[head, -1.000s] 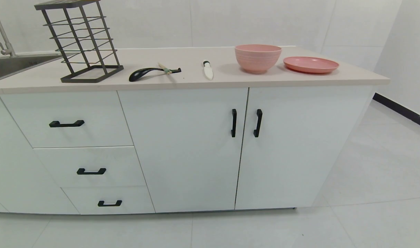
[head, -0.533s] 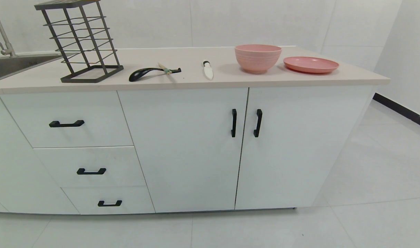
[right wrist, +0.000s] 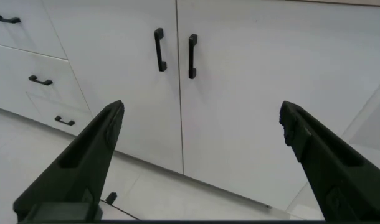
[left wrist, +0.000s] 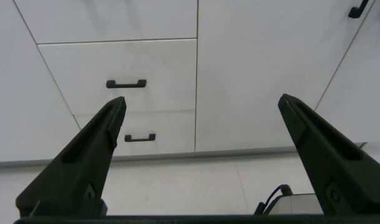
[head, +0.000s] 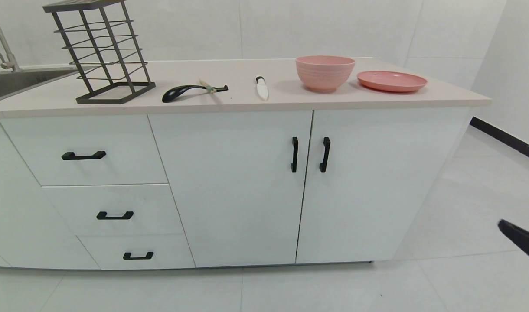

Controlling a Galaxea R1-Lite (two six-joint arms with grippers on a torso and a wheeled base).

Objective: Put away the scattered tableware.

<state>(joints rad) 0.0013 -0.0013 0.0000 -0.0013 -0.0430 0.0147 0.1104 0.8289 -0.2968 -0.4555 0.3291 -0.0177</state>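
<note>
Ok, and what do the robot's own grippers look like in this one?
Both the left gripper and right gripper are matte black, each with two long, flat-sided fingers that taper to narrow tips. No markings are visible on them. A thin black cable loops near the base of the left one.

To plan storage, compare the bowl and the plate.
The bowl is deep and tall-walled; the plate is shallow and wide. The bowl has ridges round its side; the plate looks smooth. The bowl stands nearer the knife, the plate nearer the counter's right end. Both are pink and upright on the counter.
</note>
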